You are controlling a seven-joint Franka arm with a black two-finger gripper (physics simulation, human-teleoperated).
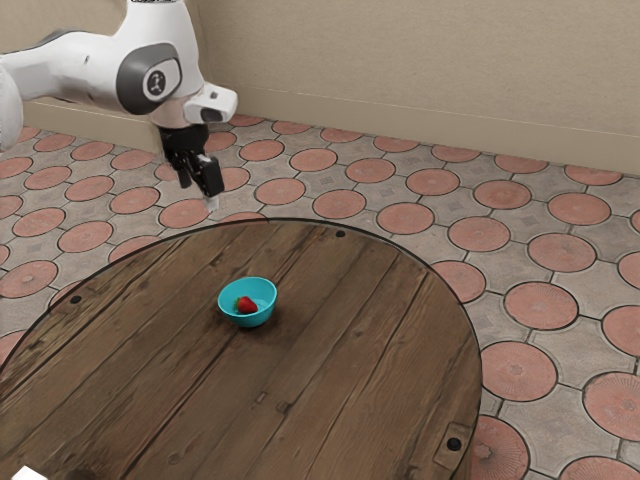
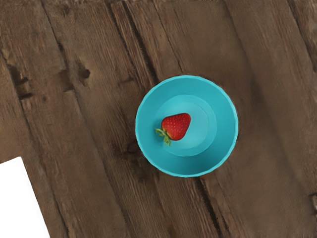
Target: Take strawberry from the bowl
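My gripper (image 1: 199,193) hangs high in the exterior view, well above the table, its two fingers apart with nothing between them. Lower and to the exterior view's right, a turquoise bowl (image 1: 262,314) stands upright on the wood. Inside lies a red strawberry (image 1: 246,304). Seen from above in the wrist view, the strawberry (image 2: 177,126) rests on its side on the floor of the bowl (image 2: 224,126), off-centre, its green leaves close to the wall.
The round wooden table (image 1: 340,350) has a dark rim and black studs near its edge. A white object (image 1: 28,474) lies at the exterior view's lower left; a white flat shape (image 2: 19,201) is also in the wrist view.
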